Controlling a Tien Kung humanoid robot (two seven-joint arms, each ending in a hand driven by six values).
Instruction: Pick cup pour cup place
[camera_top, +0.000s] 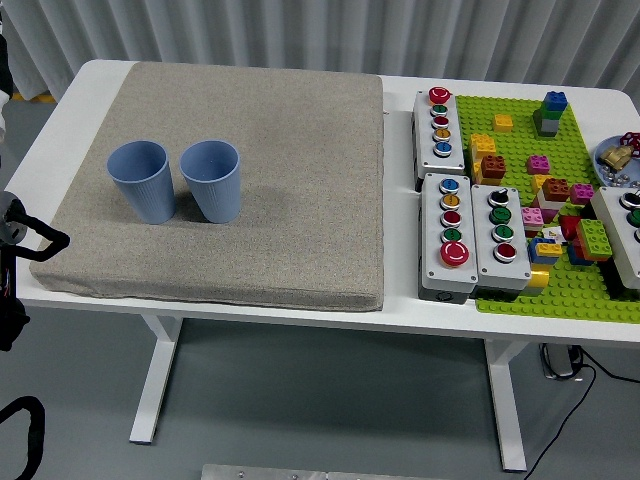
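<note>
Two ribbed blue cups stand upright side by side on the grey mat (280, 180), on its left half. The left cup (142, 180) and the right cup (212, 179) almost touch, and what is inside them does not show. My left hand (30, 235) is at the picture's left edge, by the mat's near-left corner. It is well apart from the cups and holds nothing that I can see. Most of it is cut off by the edge. My right arm is out of view.
Right of the mat are grey button boxes (470, 235) and a green baseplate (560, 290) with several loose bricks. A small dish (620, 160) sits at the far right edge. The mat's right half is bare.
</note>
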